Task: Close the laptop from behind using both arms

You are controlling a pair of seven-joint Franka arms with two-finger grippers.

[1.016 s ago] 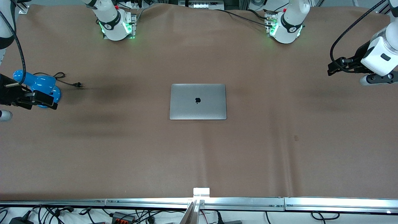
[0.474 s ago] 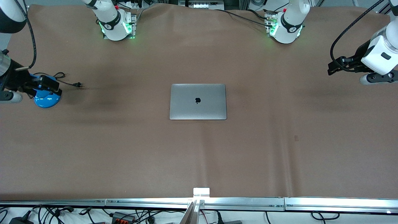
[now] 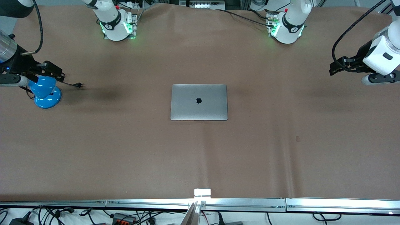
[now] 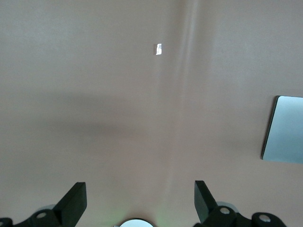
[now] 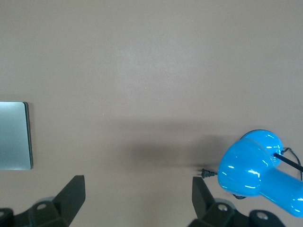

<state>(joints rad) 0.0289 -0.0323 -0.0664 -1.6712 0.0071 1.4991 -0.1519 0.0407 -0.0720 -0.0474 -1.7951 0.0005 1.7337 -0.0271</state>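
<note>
Now: laptop (image 3: 199,102) flat and already shut at mid-desk (image 3: 125,150), logo up. Right hand (image 3: 50,70), fingers spread and empty, drawn back within the last second from the camera side of the blue lamp (image 3: 43,92) to above it. Left hand (image 3: 336,67), spread and empty, waiting over its own end of the desk. Closing apparently done; only the right arm retreating.
</note>
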